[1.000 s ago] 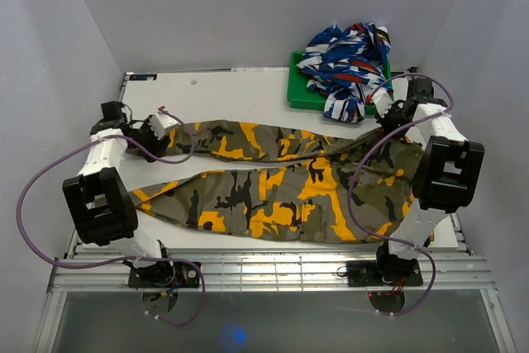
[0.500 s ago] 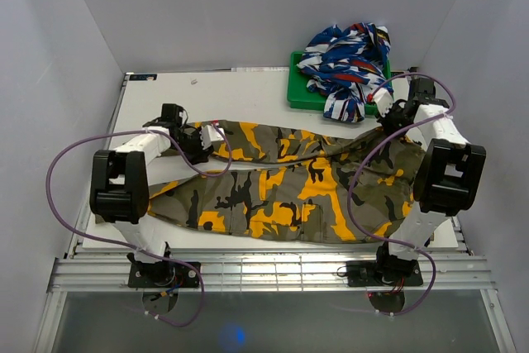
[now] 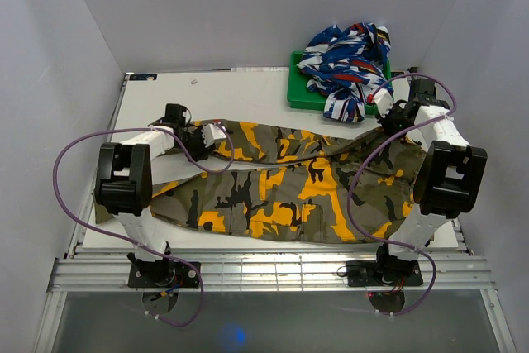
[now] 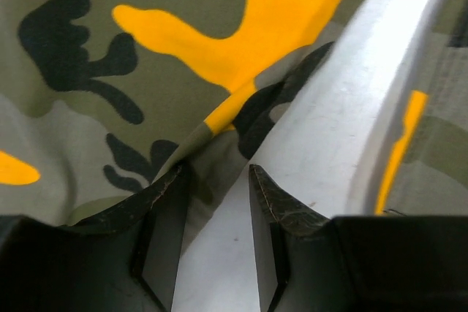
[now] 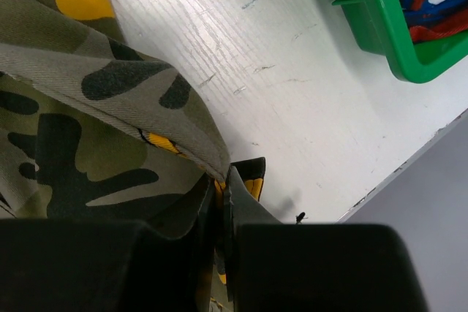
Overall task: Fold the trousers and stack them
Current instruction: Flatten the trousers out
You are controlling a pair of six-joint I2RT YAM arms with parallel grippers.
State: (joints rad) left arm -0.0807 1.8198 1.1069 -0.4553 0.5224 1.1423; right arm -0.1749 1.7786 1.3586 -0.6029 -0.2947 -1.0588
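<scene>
The flat white table (image 3: 248, 93) carries the olive, black and orange-yellow camouflage cloth trousers (image 3: 281, 196), spread lengthwise across its middle with the waist to the right and both legs running left. A strip of bare table shows between the legs. At the far right edge, a green plastic tray (image 3: 296, 95) holds a heap of blue, red and white patterned cloth (image 3: 347, 55). The right gripper (image 5: 225, 180) is clamped on a fold of the trousers at the waist end. The left gripper (image 4: 213, 180) sits over the far leg, fingers apart, with the leg's edge and bare table between them; nothing is clamped.
</scene>
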